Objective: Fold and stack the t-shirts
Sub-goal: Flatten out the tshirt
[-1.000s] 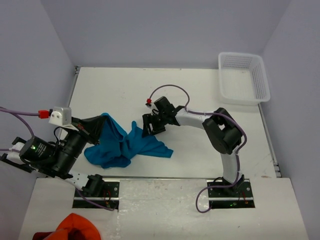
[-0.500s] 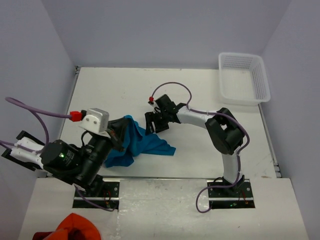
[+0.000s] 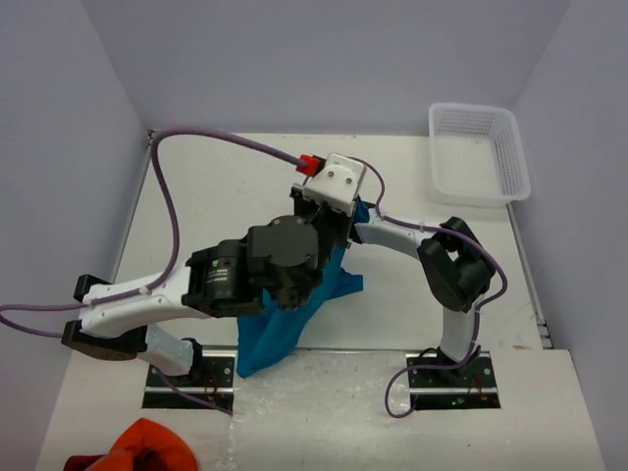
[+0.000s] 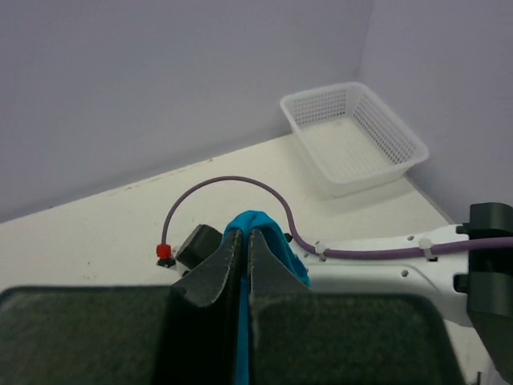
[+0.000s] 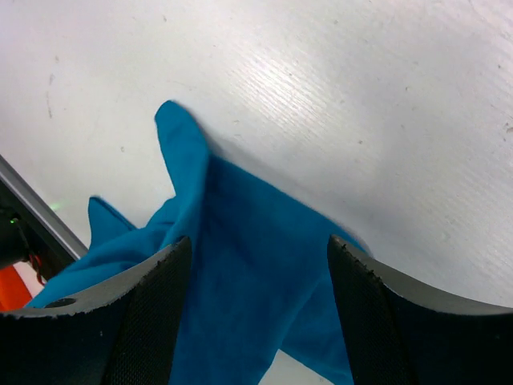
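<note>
On the table (image 3: 196,196), the t-shirt (image 3: 280,334) is lifted at mid-table, its tail trailing toward the near edge. A basket (image 3: 478,152) sits far right. The left gripper (image 4: 244,238) pinches the t-shirt's peak. The right gripper (image 5: 256,245) stands wide over it.

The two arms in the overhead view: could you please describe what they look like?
Both the left arm and the right arm pair white links with bulky black cylindrical joints. A purple cable runs along each; the left one ends in a red connector beside a white wrist camera box. The right hand has two broad black fingers with finely textured faces.
</note>
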Robot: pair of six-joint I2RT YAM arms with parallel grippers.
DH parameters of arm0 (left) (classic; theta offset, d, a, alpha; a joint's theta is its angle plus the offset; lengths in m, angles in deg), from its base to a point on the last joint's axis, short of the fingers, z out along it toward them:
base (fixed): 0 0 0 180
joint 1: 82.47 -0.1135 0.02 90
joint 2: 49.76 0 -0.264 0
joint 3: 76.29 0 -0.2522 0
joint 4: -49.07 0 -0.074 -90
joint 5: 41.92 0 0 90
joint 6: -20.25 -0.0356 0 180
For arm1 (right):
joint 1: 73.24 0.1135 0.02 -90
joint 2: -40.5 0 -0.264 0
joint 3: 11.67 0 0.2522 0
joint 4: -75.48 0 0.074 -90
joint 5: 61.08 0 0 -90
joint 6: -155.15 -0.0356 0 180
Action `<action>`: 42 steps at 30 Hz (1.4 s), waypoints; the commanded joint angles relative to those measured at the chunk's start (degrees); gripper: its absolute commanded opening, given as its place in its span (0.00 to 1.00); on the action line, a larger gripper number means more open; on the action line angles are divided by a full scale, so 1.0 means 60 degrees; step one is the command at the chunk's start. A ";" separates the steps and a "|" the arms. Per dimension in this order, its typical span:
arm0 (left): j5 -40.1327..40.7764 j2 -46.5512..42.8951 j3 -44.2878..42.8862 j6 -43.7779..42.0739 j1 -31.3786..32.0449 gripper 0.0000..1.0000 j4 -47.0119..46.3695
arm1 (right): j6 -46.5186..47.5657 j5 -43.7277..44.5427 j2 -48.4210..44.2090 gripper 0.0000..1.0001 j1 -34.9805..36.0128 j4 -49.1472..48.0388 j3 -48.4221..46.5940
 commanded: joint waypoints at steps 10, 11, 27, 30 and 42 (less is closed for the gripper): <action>-0.6098 -0.2232 0.2647 0.1405 -0.7239 0.00 0.1608 | 0.0108 0.0394 -0.0271 0.69 -0.0089 -0.0113 0.0349; -0.6171 -0.2246 0.2676 0.1376 -0.7389 0.00 0.1681 | 0.0094 0.0496 -0.0286 0.69 -0.0118 -0.0113 0.0364; -0.7825 -0.2071 0.3585 0.1141 -0.9761 0.00 0.1375 | 0.0050 0.2240 -0.3243 0.81 -0.0763 0.0429 0.1681; -0.8266 -0.1749 0.3351 0.1009 -1.0538 0.00 0.1374 | -0.0198 0.1802 -0.3946 0.81 -0.0822 0.0312 0.2062; -0.8927 -0.1089 0.3057 0.1112 -1.1711 0.00 0.1418 | -0.1238 0.0453 -0.4373 0.68 0.0656 -0.1313 0.3937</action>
